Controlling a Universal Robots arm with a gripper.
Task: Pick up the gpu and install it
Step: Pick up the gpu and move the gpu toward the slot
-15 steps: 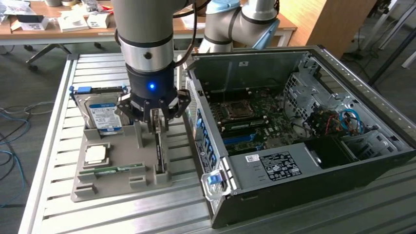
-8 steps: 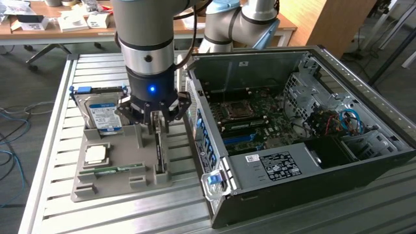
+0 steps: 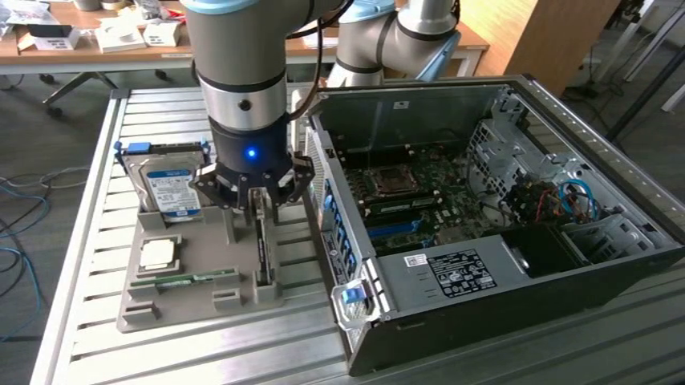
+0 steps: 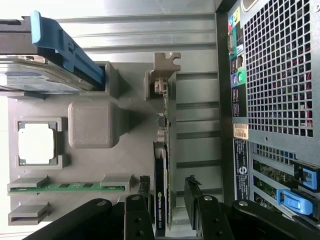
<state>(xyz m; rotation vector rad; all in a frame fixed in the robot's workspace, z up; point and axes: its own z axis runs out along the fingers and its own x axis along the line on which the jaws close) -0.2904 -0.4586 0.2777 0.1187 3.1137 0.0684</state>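
**Over the holder tray (image 3: 198, 297): jaws part open astride the gpu (image 3: 262, 257)**

On the grey holder tray, just beside the open computer case (image 3: 450, 329), the gpu stands on edge in its slot. Our gripper (image 3: 260, 210) hangs over it, jaws partly open, one finger each side, gripping nothing. We judge the grasp goes best with the card centred and the fingers (image 4: 194, 200) square to its faces, low enough to bite solid board.

the gpu (image 3: 262, 253), at the edge of the holder (image 3: 204, 309) nearest the computer case (image 3: 482, 329), has one end hidden behind the gripper (image 3: 260, 210). the hard drive (image 4: 40, 82) is cut off by the wrist view's edge. the print on the power supply label (image 3: 458, 271) is too small to read.
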